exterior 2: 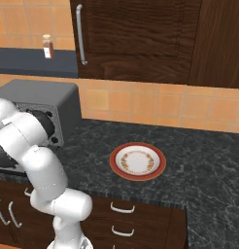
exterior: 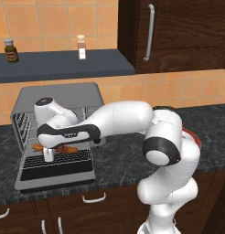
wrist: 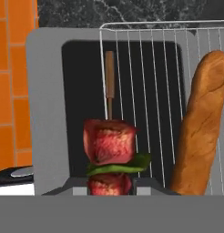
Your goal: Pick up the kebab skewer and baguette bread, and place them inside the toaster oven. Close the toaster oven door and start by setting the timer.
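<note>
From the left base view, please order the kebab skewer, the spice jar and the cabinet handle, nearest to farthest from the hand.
1. kebab skewer, at the hand over the oven rack.
2. spice jar, on the shelf above.
3. cabinet handle, upper right.

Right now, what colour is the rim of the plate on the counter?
Orange-red with a patterned band inside, around the plate; right base view shows it best.

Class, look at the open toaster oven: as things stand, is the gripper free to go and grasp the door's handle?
Probably not yet. The gripper is shut on the kebab skewer above the wire rack, beside the baguette bread; it must release first.
</note>
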